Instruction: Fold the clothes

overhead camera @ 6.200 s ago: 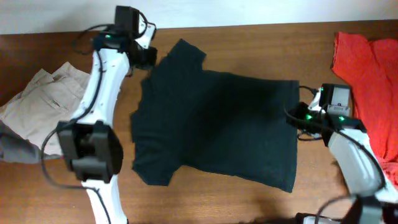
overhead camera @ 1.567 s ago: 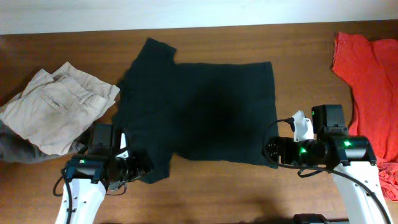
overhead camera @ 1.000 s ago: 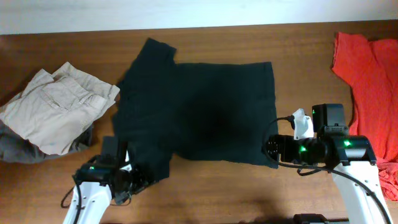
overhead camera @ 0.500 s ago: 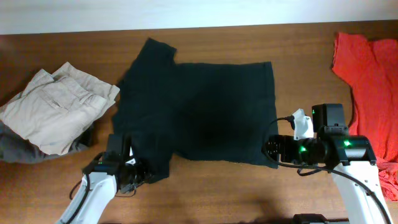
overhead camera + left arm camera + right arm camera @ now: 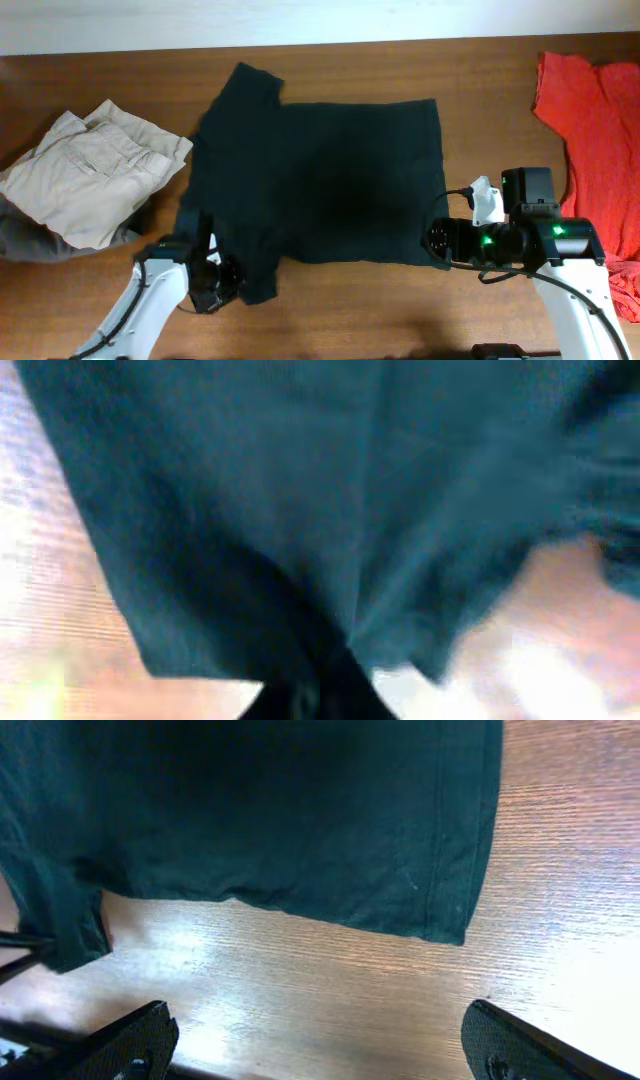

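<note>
A: Where's the shirt?

B: Black T-shirt point(image 5: 320, 170) lies spread flat mid-table point(image 5: 350, 315), collar end to the left and hem to the right. It's clear of the beige trousers point(image 5: 90, 170) on the left and the red garment point(image 5: 590, 110) on the right.

A: Grippers?

B: Left gripper point(image 5: 222, 282) is at the near sleeve point(image 5: 250, 270). Its wrist view is motion-blurred and filled with dark cloth. The creases run down to one point at the bottom centre, so I read it as clamped on the sleeve fabric. Right gripper point(image 5: 436, 243) is spread wide with nothing in it. In the right wrist view both fingers point(image 5: 130, 1040) sit over bare wood, just short of the near hem corner point(image 5: 455, 925).

A: So which step?

B: Looks like straightening the near sleeve before the first fold. The shirt is laid out with no layer turned over yet. The left side has its hold and the right side isn't on the cloth.

A: Next move?

B: My call: right stays where it is while left keeps working on the near sleeve. Then both arms grip the near edge, lift together and carry it across towards the far edge.

A: Risks?

B: If right closes short it grabs wood. If the lifts are uneven the fold line skews. The near sleeve is already bunched, so it may need tucking.
</note>
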Robot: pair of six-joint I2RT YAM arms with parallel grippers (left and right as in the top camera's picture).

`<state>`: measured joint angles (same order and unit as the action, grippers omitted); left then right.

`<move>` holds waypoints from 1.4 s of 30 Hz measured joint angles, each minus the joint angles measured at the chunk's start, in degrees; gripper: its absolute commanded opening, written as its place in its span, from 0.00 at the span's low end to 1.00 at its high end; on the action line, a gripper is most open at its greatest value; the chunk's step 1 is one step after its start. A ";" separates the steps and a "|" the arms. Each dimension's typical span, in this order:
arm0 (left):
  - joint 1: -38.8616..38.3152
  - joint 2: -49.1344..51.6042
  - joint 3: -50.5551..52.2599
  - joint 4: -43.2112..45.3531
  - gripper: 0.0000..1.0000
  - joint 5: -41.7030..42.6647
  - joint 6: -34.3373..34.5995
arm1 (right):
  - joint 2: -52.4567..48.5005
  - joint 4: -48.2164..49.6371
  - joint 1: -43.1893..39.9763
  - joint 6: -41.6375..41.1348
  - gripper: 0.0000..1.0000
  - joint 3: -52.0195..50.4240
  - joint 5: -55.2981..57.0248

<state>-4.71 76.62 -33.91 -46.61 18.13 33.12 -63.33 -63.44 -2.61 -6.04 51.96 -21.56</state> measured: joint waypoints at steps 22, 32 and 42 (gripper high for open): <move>-1.44 -2.75 -7.63 -12.92 0.54 -0.22 -0.76 | -0.02 -0.07 0.00 0.02 0.96 0.00 2.27; -1.51 -2.69 -1.99 -9.09 0.48 -0.09 -0.72 | 0.00 -0.02 0.00 0.00 0.96 0.00 3.37; -1.51 -1.84 1.57 -1.88 0.29 -0.11 -0.04 | 0.00 -0.04 0.00 0.02 0.96 0.00 3.63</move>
<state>-6.22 74.78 -32.34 -48.49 18.02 33.08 -63.33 -63.48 -2.61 -6.02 51.96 -17.93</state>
